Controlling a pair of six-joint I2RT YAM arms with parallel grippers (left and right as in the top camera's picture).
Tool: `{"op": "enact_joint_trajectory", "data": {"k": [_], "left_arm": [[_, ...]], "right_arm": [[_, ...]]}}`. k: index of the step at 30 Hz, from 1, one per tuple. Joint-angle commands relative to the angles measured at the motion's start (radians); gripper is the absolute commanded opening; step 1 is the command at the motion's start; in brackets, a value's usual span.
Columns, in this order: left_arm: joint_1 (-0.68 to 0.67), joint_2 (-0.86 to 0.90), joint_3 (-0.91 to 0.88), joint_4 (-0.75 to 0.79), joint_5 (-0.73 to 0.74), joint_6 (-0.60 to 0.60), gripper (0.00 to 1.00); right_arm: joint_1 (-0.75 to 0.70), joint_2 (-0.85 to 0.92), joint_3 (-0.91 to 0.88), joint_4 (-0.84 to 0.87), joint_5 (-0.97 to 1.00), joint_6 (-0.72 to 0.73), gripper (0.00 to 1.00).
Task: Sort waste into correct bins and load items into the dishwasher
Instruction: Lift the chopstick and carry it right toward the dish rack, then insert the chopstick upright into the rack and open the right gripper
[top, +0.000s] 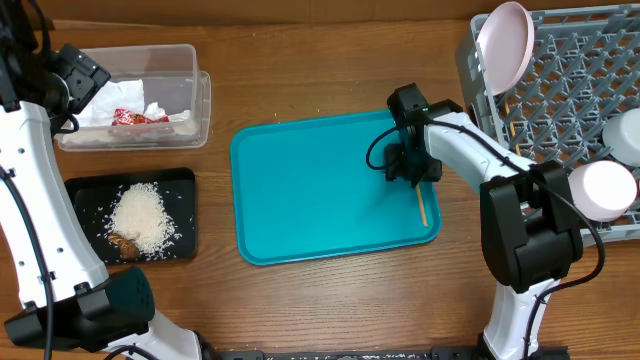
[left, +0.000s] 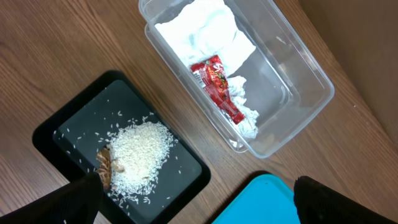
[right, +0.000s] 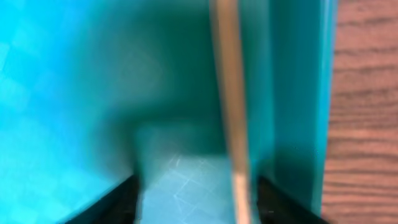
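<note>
Straddling chopstick (right: 229, 93), right pincer (right: 198, 200), teal tray (right: 62, 93)

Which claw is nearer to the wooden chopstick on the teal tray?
Right. The right claw straddles the chopstick at the right edge of the teal tray. The left claw hovers far off, by the clear tub.

A chopstick (right: 229, 93) is laid on the serving tray (right: 62, 93) between the jaws of the right gripper (right: 200, 202), nearer the jaw on the rim side. Ahead of the jaws of the left gripper (left: 205, 208), the shallow tray (left: 68, 134) with rice (left: 142, 152) is placed leftward, the tub (left: 298, 81) with napkins (left: 208, 31) and wrapper (left: 217, 87) rightward
</note>
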Motion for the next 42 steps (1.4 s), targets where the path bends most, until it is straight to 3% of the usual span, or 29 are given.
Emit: {"op": "enact_joint_trajectory", "data": {"k": [1,5,10,19,25,29,35,42], "left_arm": [[-0.006,0.009,-0.001,0.003,-0.013,0.018,1.0],[-0.007,0.009,-0.001,0.002,-0.013,0.018,1.0],[-0.006,0.009,-0.001,0.003,-0.013,0.018,1.0],[-0.007,0.009,-0.001,0.002,-0.013,0.018,1.0],[-0.006,0.009,-0.001,0.003,-0.013,0.018,1.0],[-0.007,0.009,-0.001,0.003,-0.013,0.018,1.0],[-0.006,0.009,-0.001,0.003,-0.013,0.018,1.0],[-0.006,0.009,-0.001,0.003,-0.013,0.018,1.0]], "right_arm": [[0.011,0.025,-0.01,-0.005,0.018,0.033,0.42],[0.027,0.025,-0.01,-0.01,-0.029,0.063,0.15],[0.031,0.024,0.013,-0.039,-0.058,0.074,0.04],[-0.05,-0.029,0.299,-0.306,0.027,0.043,0.04],[-0.174,-0.101,0.552,-0.444,0.056,-0.132,0.04],[-0.298,-0.143,0.658,-0.454,0.032,-0.232,0.04],[-0.49,-0.17,0.672,-0.374,-0.237,-0.489,0.04],[-0.64,-0.144,0.672,-0.296,-0.27,-0.572,0.04]]}}
